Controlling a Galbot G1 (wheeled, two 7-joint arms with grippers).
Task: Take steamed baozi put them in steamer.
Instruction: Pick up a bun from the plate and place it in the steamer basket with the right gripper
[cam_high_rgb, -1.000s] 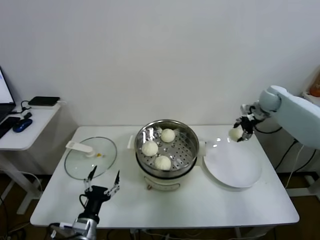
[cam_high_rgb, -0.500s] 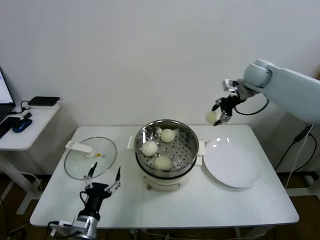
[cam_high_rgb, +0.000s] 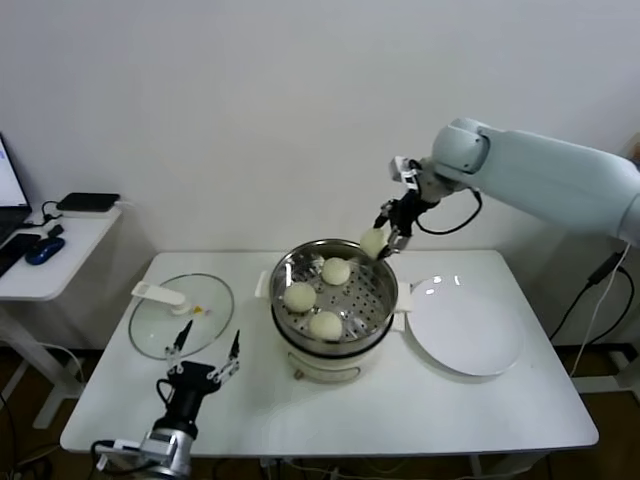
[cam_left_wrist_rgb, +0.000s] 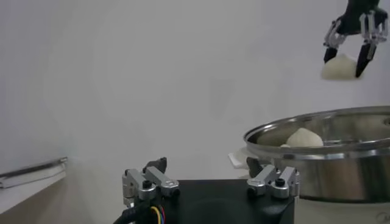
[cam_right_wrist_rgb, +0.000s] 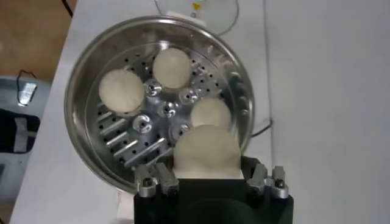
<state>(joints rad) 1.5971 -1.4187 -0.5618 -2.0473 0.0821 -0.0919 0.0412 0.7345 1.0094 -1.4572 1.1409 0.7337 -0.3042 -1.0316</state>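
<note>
Head view: right gripper (cam_high_rgb: 386, 234) is clamped on a baozi (cam_high_rgb: 373, 241), up in the air over the back-right rim of the steamer (cam_high_rgb: 335, 300). 3 other buns (cam_high_rgb: 325, 324) sit on the perforated tray inside. Glass lid (cam_high_rgb: 181, 313) lies left of the pot, white plate (cam_high_rgb: 465, 327) on the right. Left gripper (cam_high_rgb: 205, 364) parked in the air near the table's front edge, fingers spread, holding nothing.

Left wrist view: own fingers (cam_left_wrist_rgb: 149, 181) apart, steamer (cam_left_wrist_rgb: 329, 159) beyond, held bun (cam_left_wrist_rgb: 339, 67) high above it.

Right wrist view: bun (cam_right_wrist_rgb: 206, 151) pinched btwn the fingers (cam_right_wrist_rgb: 148, 181), tray w/ 3 buns (cam_right_wrist_rgb: 122, 90) below.
</note>
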